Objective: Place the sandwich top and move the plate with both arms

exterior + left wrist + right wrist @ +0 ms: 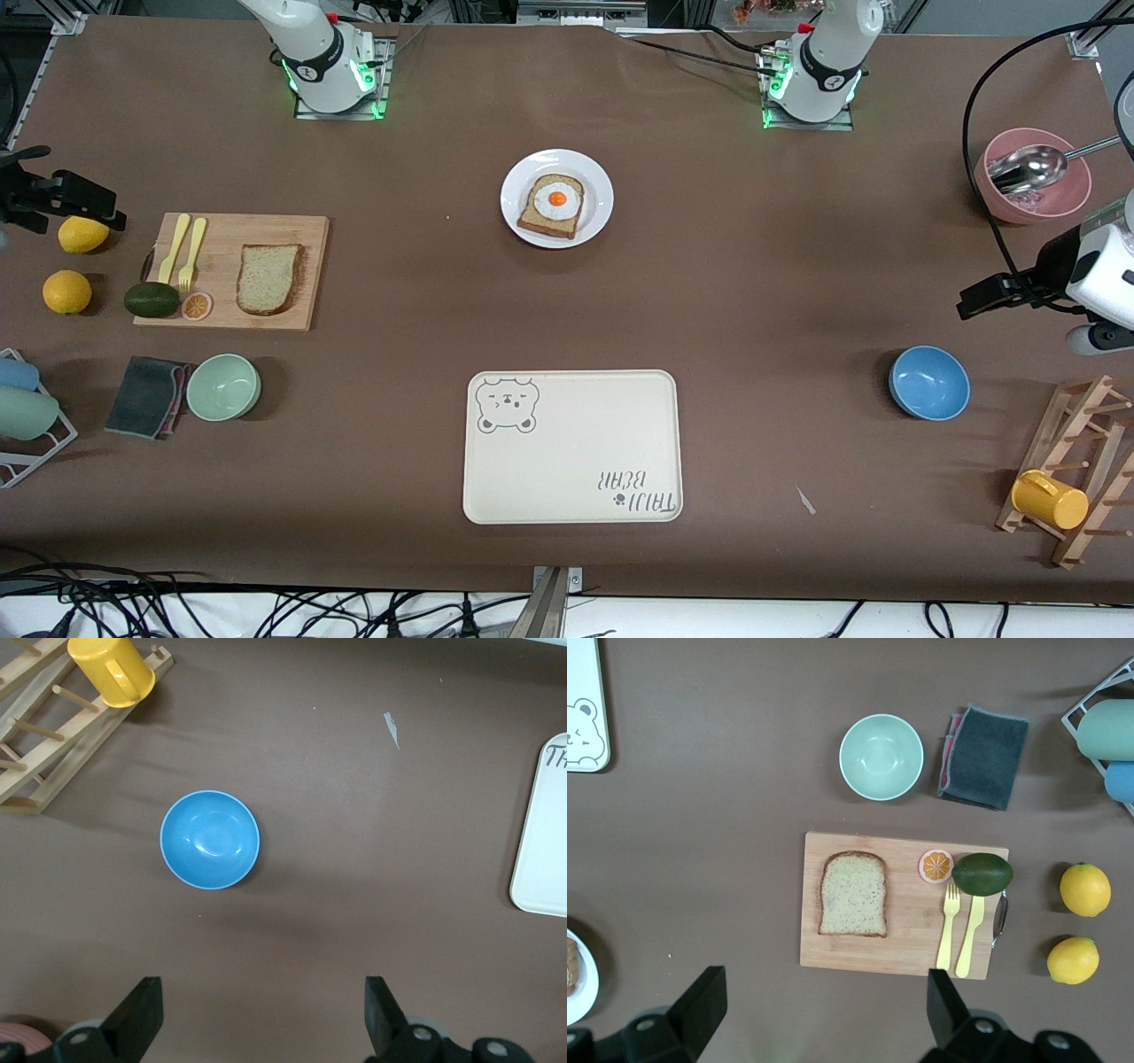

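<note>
The plain tan bread slice (269, 278) lies on a wooden cutting board (292, 232) toward the right arm's end of the table; it also shows in the right wrist view (852, 894). The round white plate (595, 177) sits near the robots' bases and bears a bread slice with a fried egg (553, 206). My right gripper (66, 197) is open and empty, up over the table's end by the lemons, apart from the board; its open jaws show in the right wrist view (824, 983). My left gripper (983, 299) is open and empty, up over bare table beside the blue bowl (209, 839).
The cream bear tray (571, 447) lies nearer the front camera than the plate. On the board are a yellow fork and knife (184, 246), an avocado (151, 299) and an orange slice. A green bowl (223, 386), grey cloth, two lemons, pink bowl with ladle (1032, 184) and mug rack (1067, 470) stand around.
</note>
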Robot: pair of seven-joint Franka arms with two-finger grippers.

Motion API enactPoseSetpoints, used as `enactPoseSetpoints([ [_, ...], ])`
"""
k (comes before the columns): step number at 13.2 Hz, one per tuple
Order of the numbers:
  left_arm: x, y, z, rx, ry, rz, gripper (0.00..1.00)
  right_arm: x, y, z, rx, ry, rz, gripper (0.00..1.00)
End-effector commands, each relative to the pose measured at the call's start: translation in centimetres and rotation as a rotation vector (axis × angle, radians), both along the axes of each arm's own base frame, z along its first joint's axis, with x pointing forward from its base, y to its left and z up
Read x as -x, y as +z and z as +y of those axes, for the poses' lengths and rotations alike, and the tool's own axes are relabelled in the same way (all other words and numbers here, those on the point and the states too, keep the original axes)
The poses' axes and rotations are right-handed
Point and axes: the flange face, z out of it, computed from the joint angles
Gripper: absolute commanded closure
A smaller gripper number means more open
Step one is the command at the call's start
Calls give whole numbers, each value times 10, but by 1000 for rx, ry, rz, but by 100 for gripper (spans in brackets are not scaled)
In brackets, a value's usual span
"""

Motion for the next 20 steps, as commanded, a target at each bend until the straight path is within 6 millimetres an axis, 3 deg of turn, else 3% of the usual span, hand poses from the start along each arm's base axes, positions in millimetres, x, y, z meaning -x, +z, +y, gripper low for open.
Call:
enactPoseSetpoints([
  [1,-2,5,1,-28,-18,-5,0,1,4,0,-1,7,-13,0],
  [20,-2,8,-1,-28,-16,-11,0,1,-1,-2,19,19,19,0],
])
